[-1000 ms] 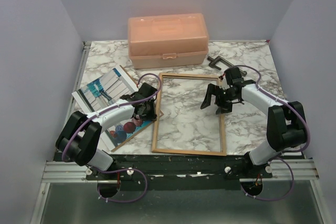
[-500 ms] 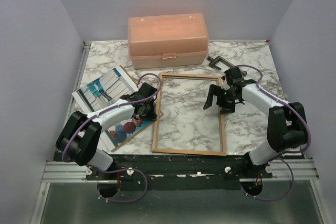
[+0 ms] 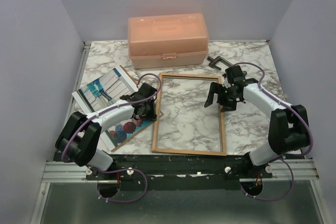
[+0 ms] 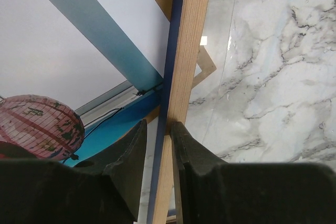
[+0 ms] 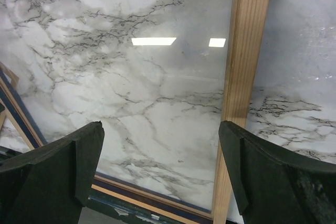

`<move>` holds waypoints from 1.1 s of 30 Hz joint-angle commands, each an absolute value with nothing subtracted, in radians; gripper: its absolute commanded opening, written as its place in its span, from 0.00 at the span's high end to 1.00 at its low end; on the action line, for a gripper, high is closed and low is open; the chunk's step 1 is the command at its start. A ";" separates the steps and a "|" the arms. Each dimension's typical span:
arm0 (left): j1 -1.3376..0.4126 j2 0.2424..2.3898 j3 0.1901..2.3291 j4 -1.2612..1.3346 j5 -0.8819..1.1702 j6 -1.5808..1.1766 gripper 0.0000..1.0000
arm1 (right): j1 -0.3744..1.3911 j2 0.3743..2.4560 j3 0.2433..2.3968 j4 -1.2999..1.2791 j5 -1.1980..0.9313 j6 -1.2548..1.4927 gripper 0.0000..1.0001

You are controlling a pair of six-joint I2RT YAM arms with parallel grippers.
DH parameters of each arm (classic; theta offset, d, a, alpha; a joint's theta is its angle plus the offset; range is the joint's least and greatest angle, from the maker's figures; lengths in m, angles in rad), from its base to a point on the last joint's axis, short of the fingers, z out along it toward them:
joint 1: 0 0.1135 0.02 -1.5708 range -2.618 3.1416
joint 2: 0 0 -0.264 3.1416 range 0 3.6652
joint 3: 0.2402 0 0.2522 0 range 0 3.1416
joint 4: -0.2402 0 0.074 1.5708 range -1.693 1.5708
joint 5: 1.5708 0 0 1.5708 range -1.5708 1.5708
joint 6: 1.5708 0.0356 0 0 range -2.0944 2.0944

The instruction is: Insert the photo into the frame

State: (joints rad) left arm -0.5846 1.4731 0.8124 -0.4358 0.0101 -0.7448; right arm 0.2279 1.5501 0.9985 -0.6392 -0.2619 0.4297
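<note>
The frame (image 3: pixel 189 151) lies back-up in the middle of the table (image 3: pixel 247 124). The left gripper (image 3: pixel 148 113) is pinched narrow on its left rail. The right gripper (image 3: pixel 219 99) hangs wide open, straddling the right rail. The photo (image 3: pixel 102 88) lies left of the frame, reaching that left rail.

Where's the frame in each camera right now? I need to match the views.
Top external: the frame lies mid-table, tan back up.
Left wrist: its rail runs up the middle, in the left claw.
Right wrist: its rail stands right of centre.
Shared landmark: marble tabletop.
</note>
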 commanded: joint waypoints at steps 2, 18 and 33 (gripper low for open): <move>-0.592 1.491 0.753 -0.418 0.037 -0.723 0.69 | 0.233 1.514 1.035 -0.666 -0.220 0.440 0.00; -0.579 1.476 0.695 -0.212 0.230 -0.745 0.53 | 0.233 1.492 1.039 -0.668 -0.253 0.439 0.00; -0.581 1.495 0.676 -0.116 0.285 -0.799 0.62 | 0.232 1.486 1.046 -0.673 -0.261 0.433 0.00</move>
State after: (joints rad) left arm -0.5774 1.4719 0.6834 -0.1593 0.2546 -0.7712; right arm 0.2279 1.5089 1.0145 -0.6506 -0.2520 0.4362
